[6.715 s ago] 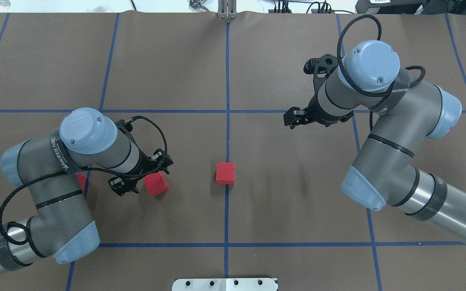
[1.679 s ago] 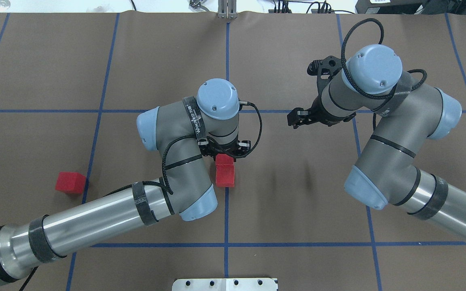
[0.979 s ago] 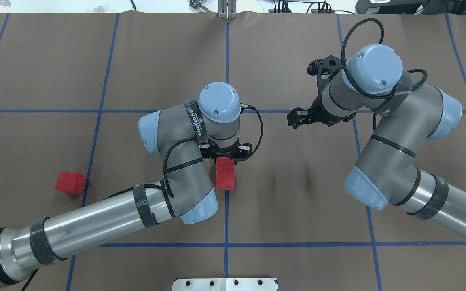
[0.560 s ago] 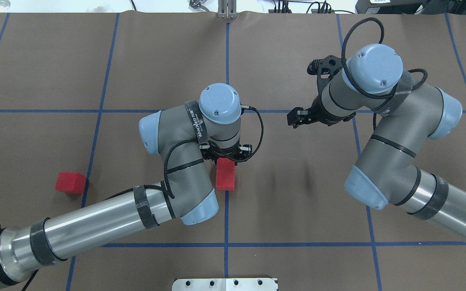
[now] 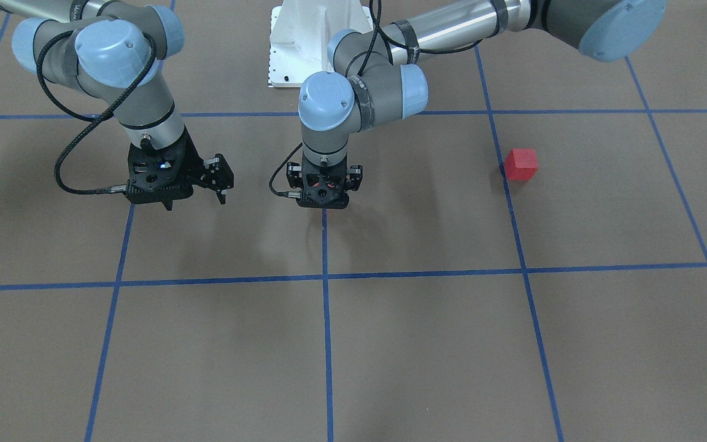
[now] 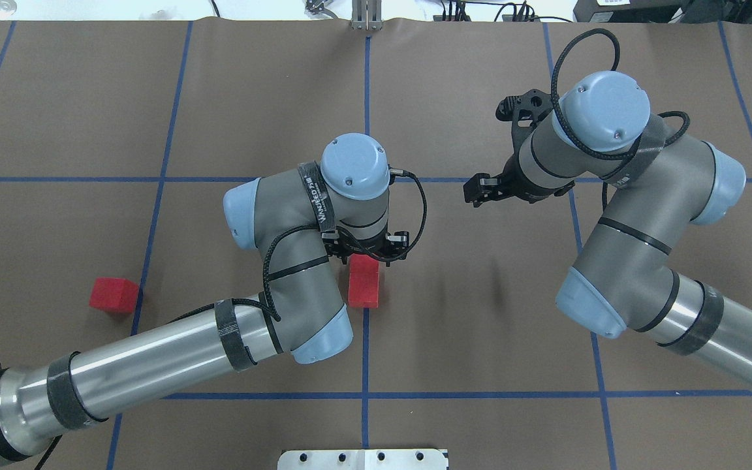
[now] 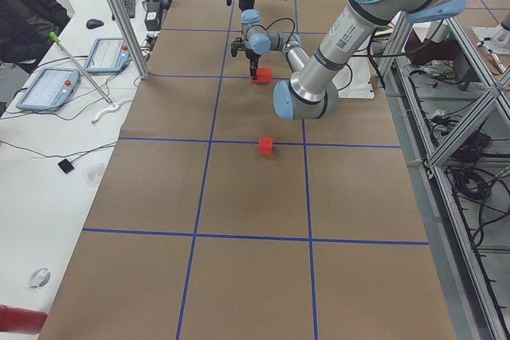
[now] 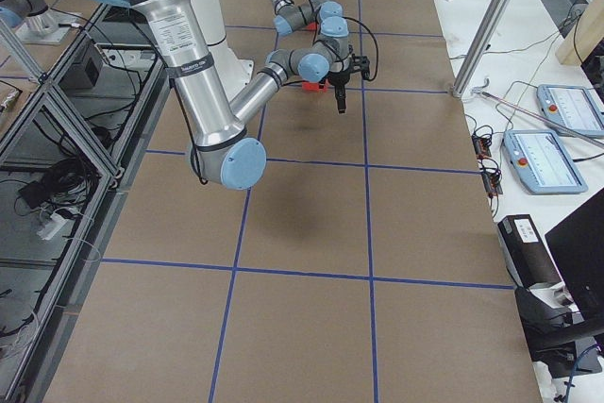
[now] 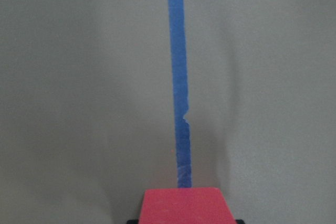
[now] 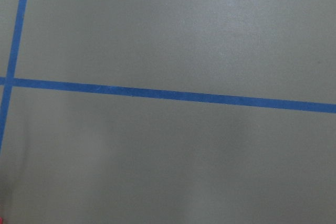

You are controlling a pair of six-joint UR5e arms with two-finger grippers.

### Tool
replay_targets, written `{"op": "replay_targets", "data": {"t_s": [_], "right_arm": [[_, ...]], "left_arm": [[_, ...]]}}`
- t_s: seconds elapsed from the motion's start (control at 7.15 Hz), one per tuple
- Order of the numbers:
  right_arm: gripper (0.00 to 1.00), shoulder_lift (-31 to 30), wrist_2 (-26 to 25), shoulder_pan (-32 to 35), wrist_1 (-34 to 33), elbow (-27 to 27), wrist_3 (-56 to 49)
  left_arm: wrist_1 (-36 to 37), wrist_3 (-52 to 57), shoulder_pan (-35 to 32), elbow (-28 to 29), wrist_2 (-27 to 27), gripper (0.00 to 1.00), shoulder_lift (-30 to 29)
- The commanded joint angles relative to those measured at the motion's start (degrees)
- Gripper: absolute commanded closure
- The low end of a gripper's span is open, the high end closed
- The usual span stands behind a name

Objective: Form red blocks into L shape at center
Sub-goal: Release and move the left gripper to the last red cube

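My left gripper [image 6: 364, 253] points straight down at the table's center and is opening around a red block [image 6: 364, 264]. In the left wrist view this block [image 9: 186, 206] fills the bottom edge, over a blue tape line. It sits directly behind and against a second red block [image 6: 363, 292] lying on the center line. A third red block [image 6: 113, 295] lies alone far to the left; it also shows in the front view [image 5: 521, 164]. My right gripper [image 6: 478, 190] hangs open and empty, right of center and apart from all blocks.
Brown paper with a blue tape grid [image 6: 367, 130] covers the table. The white robot base plate [image 6: 363, 459] sits at the near edge. My left forearm [image 6: 154, 365] crosses the near left part of the table.
My left arm carried a red block from the left to the center and lowered it against the far side of the center block. The right arm has barely moved.
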Motion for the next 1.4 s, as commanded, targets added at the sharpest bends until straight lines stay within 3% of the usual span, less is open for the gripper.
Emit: {"op": "replay_targets", "data": {"t_s": [0.0,0.28,0.56,0.7,0.98,1.26], "right_arm": [[0.0,-0.3,0.0,0.0,0.0,0.0,0.0],[0.0,-0.3,0.0,0.3,0.0,0.0,0.0],[0.0,-0.3,0.0,0.4,0.0,0.0,0.0],[0.0,-0.3,0.0,0.4,0.0,0.0,0.0],[0.0,-0.3,0.0,0.4,0.0,0.0,0.0],[0.0,-0.1,0.0,0.4,0.0,0.0,0.1]], "left_arm": [[3.6,0.7,-0.6,-9.9,-0.2,0.01,5.3],[4.2,0.9,-1.1,-26.2,0.1,0.01,20.5],[3.5,5.6,-2.9,-37.8,0.0,0.01,36.0],[2.0,5.9,-4.7,-40.6,0.1,0.01,42.5],[-7.5,9.8,-8.0,-40.8,-0.2,0.01,53.7],[-9.0,10.8,-7.9,-38.7,0.2,0.01,54.5]]}}
